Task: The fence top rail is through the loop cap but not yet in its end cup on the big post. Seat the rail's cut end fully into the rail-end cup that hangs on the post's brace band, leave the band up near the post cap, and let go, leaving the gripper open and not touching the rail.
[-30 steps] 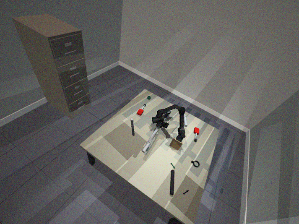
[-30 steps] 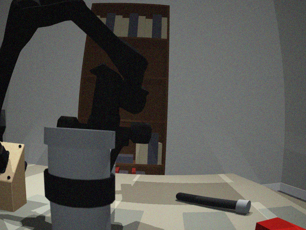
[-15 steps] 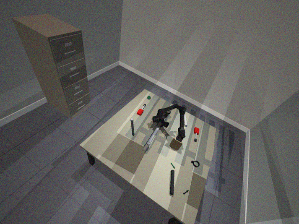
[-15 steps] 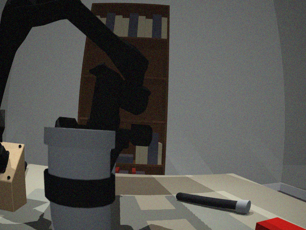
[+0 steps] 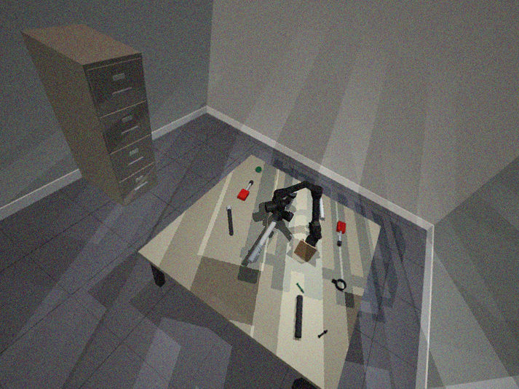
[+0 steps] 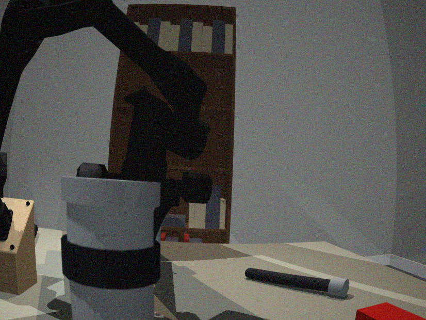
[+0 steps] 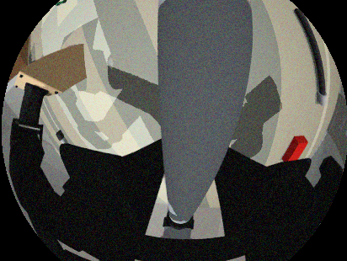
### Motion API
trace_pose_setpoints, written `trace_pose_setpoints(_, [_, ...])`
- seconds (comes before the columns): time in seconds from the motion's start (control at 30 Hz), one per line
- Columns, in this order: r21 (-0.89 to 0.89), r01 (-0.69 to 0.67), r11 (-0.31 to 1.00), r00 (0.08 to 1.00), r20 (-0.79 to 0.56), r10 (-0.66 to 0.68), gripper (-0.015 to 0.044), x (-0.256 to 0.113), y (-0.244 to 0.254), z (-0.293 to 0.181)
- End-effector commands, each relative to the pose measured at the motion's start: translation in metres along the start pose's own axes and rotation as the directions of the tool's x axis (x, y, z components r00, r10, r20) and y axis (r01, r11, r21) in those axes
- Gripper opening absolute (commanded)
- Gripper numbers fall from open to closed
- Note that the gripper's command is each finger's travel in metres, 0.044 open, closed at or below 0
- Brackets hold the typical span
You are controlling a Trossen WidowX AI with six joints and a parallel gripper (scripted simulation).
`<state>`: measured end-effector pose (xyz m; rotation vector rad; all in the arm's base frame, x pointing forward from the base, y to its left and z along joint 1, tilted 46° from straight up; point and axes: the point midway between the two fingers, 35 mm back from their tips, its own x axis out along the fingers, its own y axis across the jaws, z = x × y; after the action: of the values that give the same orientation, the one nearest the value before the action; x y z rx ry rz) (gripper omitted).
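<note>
The grey rail [image 5: 265,235] [image 7: 204,63] runs from under my gripper away from the big post. My gripper [image 5: 278,214] [image 7: 190,143] is shut on the rail. In the exterior view it is behind the big post [image 6: 110,223], which hides its fingertips. The post stands upright, with its wider cap on top and the black brace band [image 6: 110,267] up near that cap. In the wrist view the rail's near end meets a small black fitting [image 7: 178,223]. The cup's mouth is hidden, so I cannot tell how deep the end sits. The loop cap is too small to make out.
The wooden block [image 5: 305,250] [image 6: 26,265] [image 7: 59,69] stands beside the arm's base. A dark rod [image 5: 230,222] [image 6: 289,279] [image 7: 313,50] with a pale end lies on the table, near a red block [image 5: 243,194] [image 7: 295,148]. A black ring [image 5: 339,284] and another dark rod [image 5: 299,317] lie farther off.
</note>
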<state>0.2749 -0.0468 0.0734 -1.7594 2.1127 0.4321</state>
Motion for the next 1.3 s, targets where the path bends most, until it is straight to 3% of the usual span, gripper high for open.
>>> trace_pose_setpoints(0.0, [0.001,0.014,1.000,1.000,-0.008,-0.014,0.0000,-0.0022,-0.0009,-0.0065])
trace_pose_setpoints(1.27, [0.000,0.000,1.000,1.000,-0.003,0.000,0.0000,-0.0006,-0.0001,-0.0015])
